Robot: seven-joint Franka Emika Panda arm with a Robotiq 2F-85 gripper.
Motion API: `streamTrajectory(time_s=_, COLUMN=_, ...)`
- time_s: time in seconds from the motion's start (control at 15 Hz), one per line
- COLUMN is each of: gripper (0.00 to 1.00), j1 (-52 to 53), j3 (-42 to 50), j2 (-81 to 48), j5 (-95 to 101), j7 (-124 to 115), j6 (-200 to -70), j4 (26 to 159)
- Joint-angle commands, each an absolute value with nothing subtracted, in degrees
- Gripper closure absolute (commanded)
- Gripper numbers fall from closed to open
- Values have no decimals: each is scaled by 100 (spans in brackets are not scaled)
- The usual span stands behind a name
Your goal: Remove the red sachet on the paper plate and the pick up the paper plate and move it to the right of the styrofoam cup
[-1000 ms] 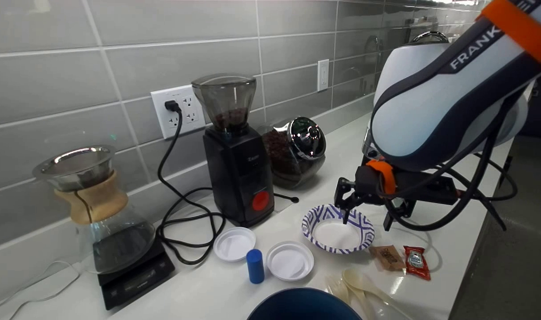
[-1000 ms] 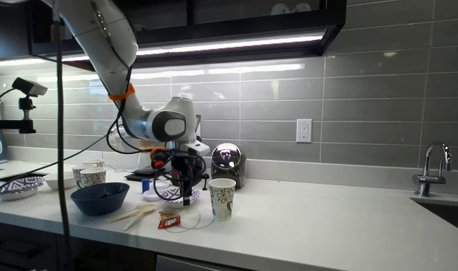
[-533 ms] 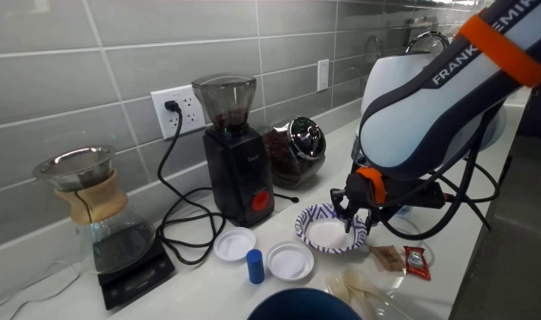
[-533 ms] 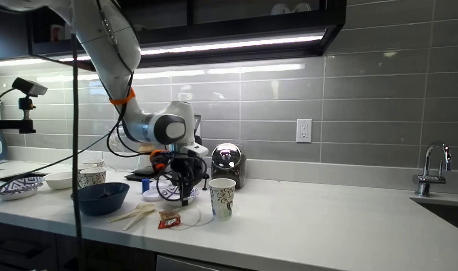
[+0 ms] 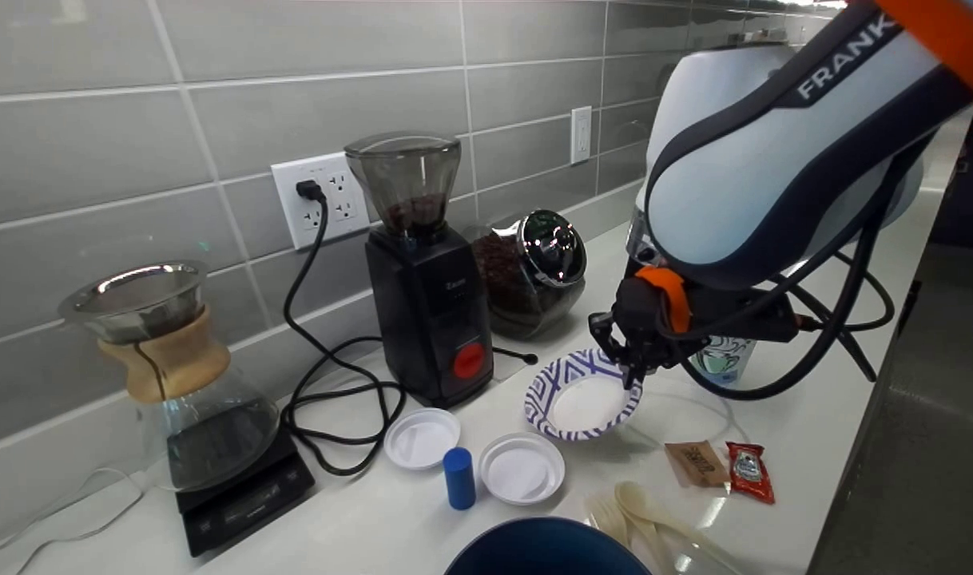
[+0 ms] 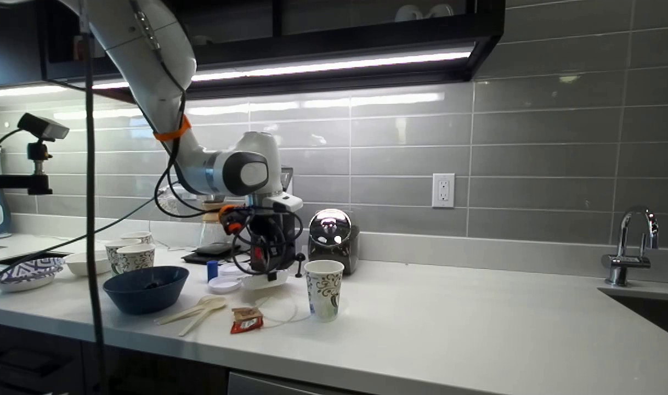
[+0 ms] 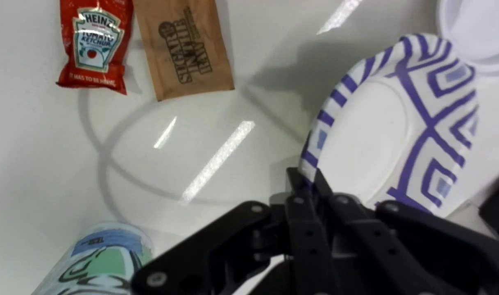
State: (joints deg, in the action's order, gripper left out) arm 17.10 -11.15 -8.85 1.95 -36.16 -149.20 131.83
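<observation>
My black gripper [image 7: 308, 178]: clamped on round, white, blue-patterned paper plate [image 7: 380, 127]; one-edge hold may twist. White, scroll-printed paper cup [image 6: 324, 291]: low carry could topple it.

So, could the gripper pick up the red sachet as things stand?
Probably not yet: the gripper looks shut on the paper plate at its rim, so it would likely need to let go first. The red sachet itself lies uncovered on the counter.

In an exterior view, the sachet [image 6: 246, 325] lies left of the cup [image 6: 324, 291], before the seemingly raised plate [image 6: 254, 282].
</observation>
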Motion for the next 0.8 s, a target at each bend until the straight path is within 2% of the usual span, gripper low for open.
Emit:
streamTrajectory(time_s=0.0, gripper=100, j1=1604, j3=-1158, j2=-4, j5=-252, j7=-3525, j6=-14507, j4=13414)
streamTrajectory(time_s=0.27, gripper=99, j1=1317, j3=-1055, j2=841, j5=-738, j7=-3671, j6=-14184, j4=13453)
streamTrajectory(time_s=0.73, gripper=99, j1=207, j3=-484, j2=1963, j5=-722, j7=-4300, j6=-13638, j4=13777)
